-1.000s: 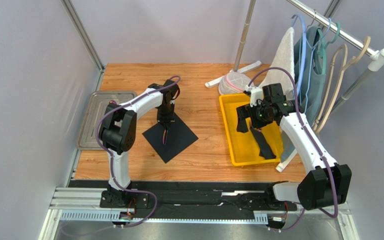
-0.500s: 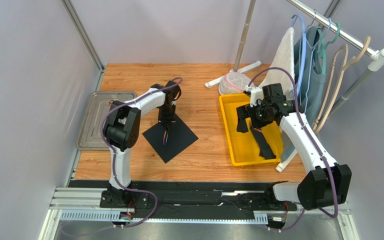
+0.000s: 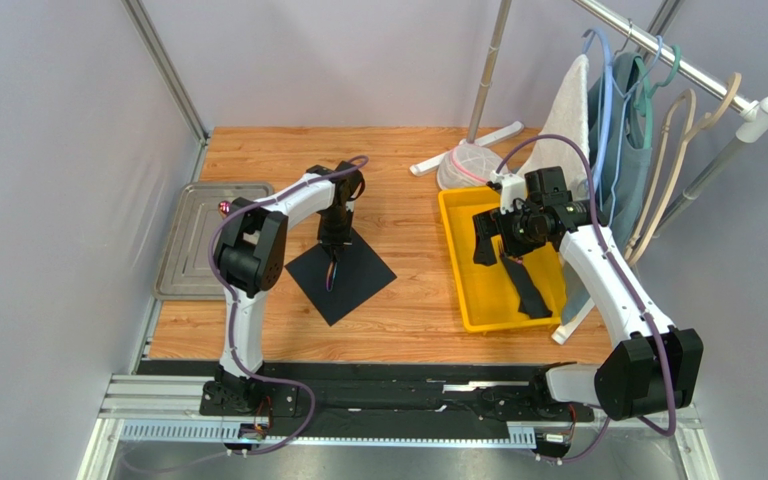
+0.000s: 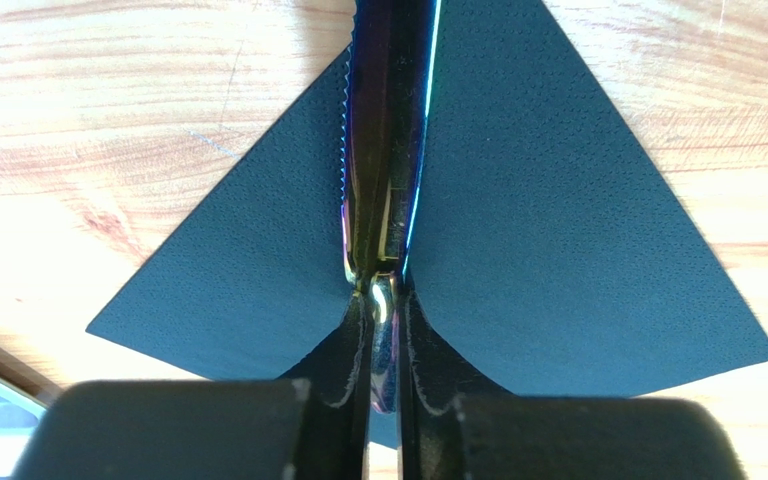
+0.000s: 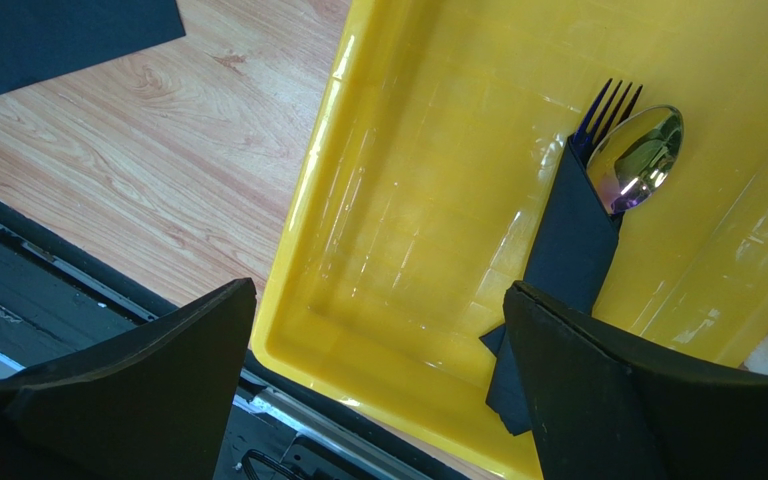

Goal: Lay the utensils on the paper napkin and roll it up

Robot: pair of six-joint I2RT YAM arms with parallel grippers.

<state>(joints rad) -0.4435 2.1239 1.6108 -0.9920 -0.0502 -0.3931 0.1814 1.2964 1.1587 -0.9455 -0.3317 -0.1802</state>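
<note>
The black paper napkin lies as a diamond on the wooden table and fills the left wrist view. The utensils, dark and iridescent, lie together along its middle, seen as a thin line from above. My left gripper points down at the napkin's middle. Its fingers stand nearly together, with the utensils' shiny end between them. My right gripper hangs wide open over the yellow tray with nothing between its fingers.
The yellow tray holds a rolled black napkin bundle with a fork and spoon sticking out. A metal tray sits at the table's left edge. A mesh bag, a white towel and a rack of hangers stand at the back right.
The left arm's elbow has swung a little to the right while its gripper stays over the napkin's middle. The right arm has not moved.
</note>
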